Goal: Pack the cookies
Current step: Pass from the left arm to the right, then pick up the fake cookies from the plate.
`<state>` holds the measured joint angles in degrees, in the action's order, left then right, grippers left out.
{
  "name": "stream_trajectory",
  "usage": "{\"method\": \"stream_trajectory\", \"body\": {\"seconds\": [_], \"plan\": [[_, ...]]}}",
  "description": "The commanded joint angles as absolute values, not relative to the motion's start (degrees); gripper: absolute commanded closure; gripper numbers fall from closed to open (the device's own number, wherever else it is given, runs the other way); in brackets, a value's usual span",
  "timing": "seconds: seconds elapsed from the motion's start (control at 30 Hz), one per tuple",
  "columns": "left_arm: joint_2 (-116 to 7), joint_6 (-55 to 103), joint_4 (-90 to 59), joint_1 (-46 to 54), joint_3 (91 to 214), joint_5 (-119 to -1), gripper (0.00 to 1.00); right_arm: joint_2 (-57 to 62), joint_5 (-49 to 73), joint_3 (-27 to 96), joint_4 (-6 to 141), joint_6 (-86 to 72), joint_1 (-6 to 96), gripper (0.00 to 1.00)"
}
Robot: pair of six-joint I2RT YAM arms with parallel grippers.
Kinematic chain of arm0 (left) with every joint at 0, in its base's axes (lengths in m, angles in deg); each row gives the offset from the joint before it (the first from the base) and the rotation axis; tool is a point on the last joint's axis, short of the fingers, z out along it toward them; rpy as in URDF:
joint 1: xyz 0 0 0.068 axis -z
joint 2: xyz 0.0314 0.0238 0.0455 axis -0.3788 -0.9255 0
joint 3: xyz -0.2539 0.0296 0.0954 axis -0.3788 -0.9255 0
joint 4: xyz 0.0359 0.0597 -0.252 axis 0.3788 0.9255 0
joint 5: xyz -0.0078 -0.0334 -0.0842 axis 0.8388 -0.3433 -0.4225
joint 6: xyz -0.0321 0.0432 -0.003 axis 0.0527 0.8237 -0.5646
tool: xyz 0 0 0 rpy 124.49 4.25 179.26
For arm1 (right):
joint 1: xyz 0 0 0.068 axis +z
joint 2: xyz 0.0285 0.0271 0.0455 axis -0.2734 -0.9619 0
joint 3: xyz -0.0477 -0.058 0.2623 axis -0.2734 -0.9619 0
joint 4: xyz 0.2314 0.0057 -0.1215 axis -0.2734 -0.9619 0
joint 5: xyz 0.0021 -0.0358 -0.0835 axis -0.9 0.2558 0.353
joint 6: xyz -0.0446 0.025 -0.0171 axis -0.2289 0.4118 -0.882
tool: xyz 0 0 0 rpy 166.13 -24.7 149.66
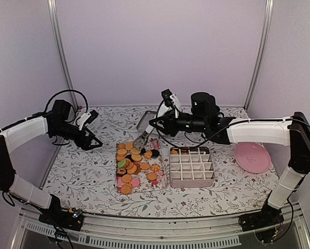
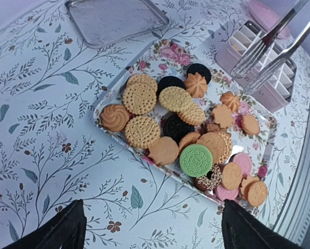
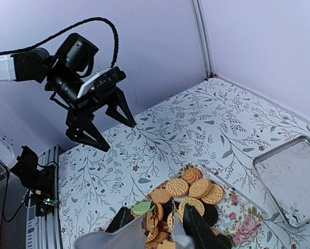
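The cookies [image 1: 134, 163] lie heaped on a floral tray [image 1: 164, 179]: mostly golden discs, a few dark and pink ones, and one green [image 2: 196, 160]. My right gripper [image 1: 153, 124] is shut on metal tongs [image 1: 142, 139], whose tips hang over the tray's far end. In the right wrist view the tongs [image 3: 110, 241] sit between my fingers just above the cookies [image 3: 196, 189]. My left gripper [image 1: 92, 145] hovers open left of the tray. In the left wrist view nothing sits between its fingers [image 2: 61, 228].
A compartment box [image 1: 192, 182] stands right of the tray, with a few cookies in its back row. A pink plate [image 1: 252, 157] lies farther right. Behind the tray lies a flat metal tray [image 1: 146, 120]. Purple walls enclose the table.
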<state>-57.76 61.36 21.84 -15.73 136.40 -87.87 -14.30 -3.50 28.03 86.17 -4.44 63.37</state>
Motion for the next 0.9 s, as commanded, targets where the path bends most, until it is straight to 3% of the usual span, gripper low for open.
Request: {"method": "stream_trajectory", "body": {"seconds": [0.0,0.5,0.87], "plan": [[-54.91,62.13,20.38,-19.20,133.77,-87.33,0.09,-15.13,3.32,26.54,88.47,-5.33,63.54,0.67],[-51.71,63.06,20.48,-21.09,130.59,-89.24,0.08,-20.51,13.62,26.34,89.89,-7.52,63.99,0.61],[-51.74,62.54,20.20,-21.15,130.61,-90.31,0.08,-23.20,12.48,26.53,90.77,-7.04,65.21,0.59]]}}
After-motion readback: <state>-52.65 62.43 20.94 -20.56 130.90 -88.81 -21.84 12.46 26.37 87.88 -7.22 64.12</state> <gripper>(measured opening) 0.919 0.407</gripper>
